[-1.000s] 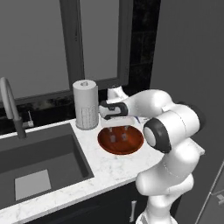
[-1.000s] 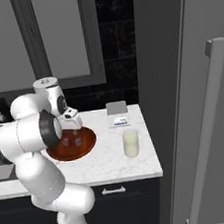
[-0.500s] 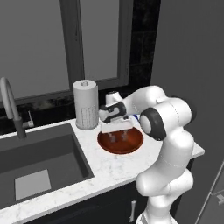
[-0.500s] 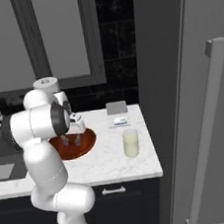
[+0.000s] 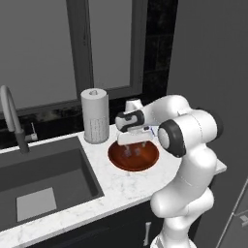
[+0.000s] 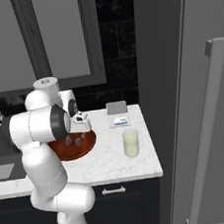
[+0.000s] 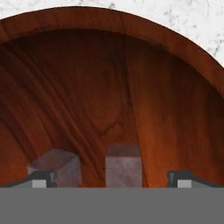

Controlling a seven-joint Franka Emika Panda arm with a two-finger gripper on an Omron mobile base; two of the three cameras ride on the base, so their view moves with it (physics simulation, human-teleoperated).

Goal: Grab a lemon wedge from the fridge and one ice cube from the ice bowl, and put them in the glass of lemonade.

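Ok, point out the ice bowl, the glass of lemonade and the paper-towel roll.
ice bowl [image 5: 145,163]: left base view, on the near inner wall.
glass of lemonade [image 6: 131,144]: right base view, on the middle of its side.
paper-towel roll [image 5: 95,117]: left base view, on the middle of its front.

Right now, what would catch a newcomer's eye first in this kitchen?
The big white arm bending over the reddish-brown ice bowl on the counter, its open tool low over pale ice cubes. To the right stand the glass of lemonade and the tall grey fridge.
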